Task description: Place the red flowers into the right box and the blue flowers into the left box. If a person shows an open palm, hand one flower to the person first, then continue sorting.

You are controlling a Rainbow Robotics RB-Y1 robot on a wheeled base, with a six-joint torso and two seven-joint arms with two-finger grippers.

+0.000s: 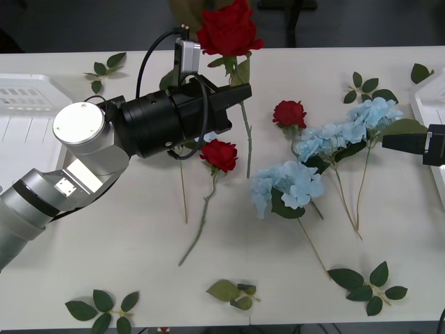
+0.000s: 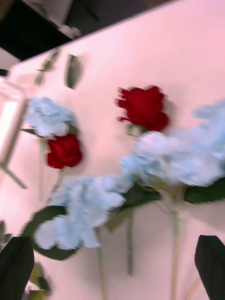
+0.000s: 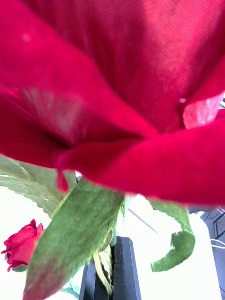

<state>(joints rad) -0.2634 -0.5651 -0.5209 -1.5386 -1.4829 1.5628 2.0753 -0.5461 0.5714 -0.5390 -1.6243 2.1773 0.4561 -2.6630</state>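
My left gripper (image 1: 238,90) is shut on the stem of a red flower (image 1: 229,28) held upright above the table, stem hanging down. Its head looms close in the left wrist view (image 3: 117,84), above the closed black fingers (image 3: 123,274). Two more red flowers (image 1: 220,154) (image 1: 289,113) lie mid-table. Blue flowers (image 1: 286,186) (image 1: 348,129) lie to their right. My right gripper (image 1: 407,142) moves open in from the right edge; its wrist view looks down on roses (image 2: 145,108) (image 2: 64,151) and blue clusters (image 2: 79,211) (image 2: 178,159). The left box (image 1: 28,104) and the right box (image 1: 427,104) sit at the table's two sides.
Loose green leaf sprigs lie at the back left (image 1: 104,69), back right (image 1: 365,89), front left (image 1: 101,309), front middle (image 1: 236,292) and front right (image 1: 368,282). A person's tan trouser leg (image 1: 182,14) stands beyond the far edge; the hands are out of view.
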